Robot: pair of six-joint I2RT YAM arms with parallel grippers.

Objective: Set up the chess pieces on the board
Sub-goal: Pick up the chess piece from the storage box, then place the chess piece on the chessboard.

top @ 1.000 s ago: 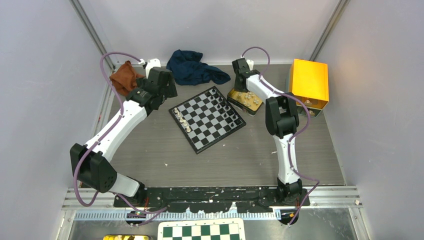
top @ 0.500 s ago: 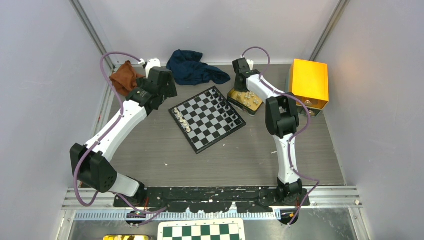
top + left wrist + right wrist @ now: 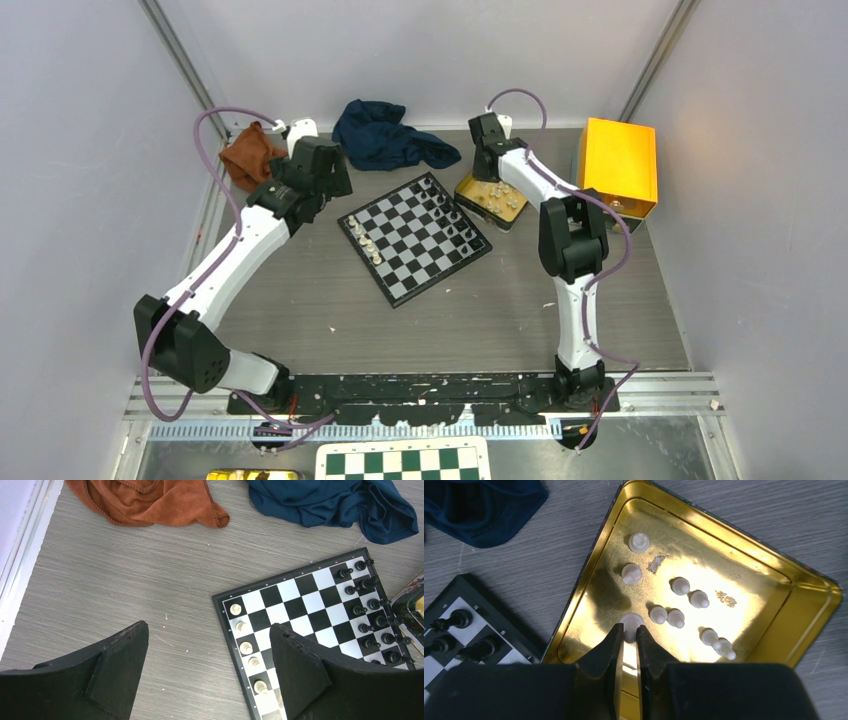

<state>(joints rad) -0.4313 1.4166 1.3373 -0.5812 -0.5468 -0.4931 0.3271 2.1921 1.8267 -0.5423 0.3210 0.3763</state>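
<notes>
1. Our right hand [image 3: 628, 632] is down in the gold tin [image 3: 744, 562], fingers pulled nearly together and clamped on one white piece [image 3: 631, 621]. Coming in at a slant with a narrow pinch makes sense to us, since these figures are tiny and the neighbours sit close.
2. Around it, the spare white pieces [image 3: 680, 586] lie loose on the tin floor. A few are in touching pairs, so we reckon the lone one was the easy pick.
3. The tin sits on the bench just right of the board [image 3: 414, 237], which keeps the carry short.
4. On the board, the black pieces [image 3: 452, 213] line the far-right edge in two rows. Only a short row of white men [image 3: 365, 240] stands along the near-left edge, so white looks like the unfinished side.
5. Our left hand [image 3: 209, 627] hovers over the board's left corner with its fingers wide apart, holding nothing. We'd guess it's parked out of the way.
</notes>
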